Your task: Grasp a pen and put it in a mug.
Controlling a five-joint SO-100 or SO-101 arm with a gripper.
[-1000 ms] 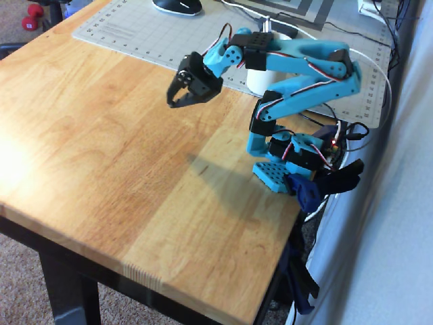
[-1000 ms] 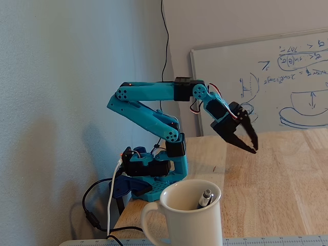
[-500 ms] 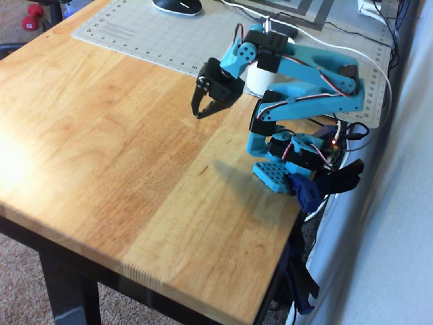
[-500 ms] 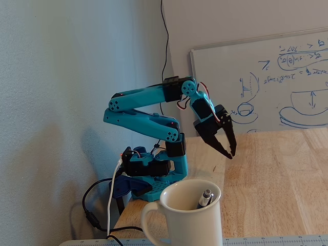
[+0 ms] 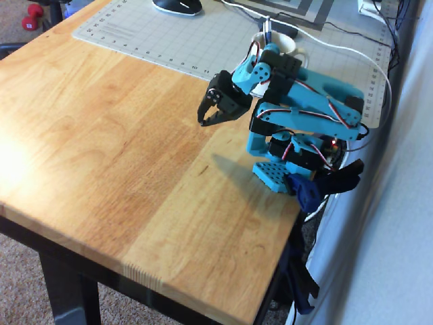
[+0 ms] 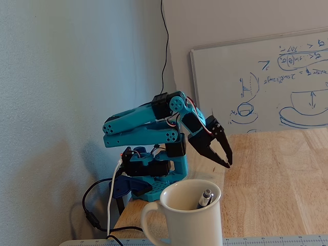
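Inside mug (image 6: 184,223): pen (image 6: 205,198) (claw (image 6: 226,163) apart)

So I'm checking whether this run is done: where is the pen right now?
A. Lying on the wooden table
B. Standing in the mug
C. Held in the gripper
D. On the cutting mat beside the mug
B. In the fixed view the pen stands inside the mug, its end showing above the rim, while the gripper hangs empty over the table.

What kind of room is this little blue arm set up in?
Probably a home office or hobby desk: a wooden table with a gridded cutting mat, a computer mouse, and a whiteboard with scribbled sketches leaning on the wall.
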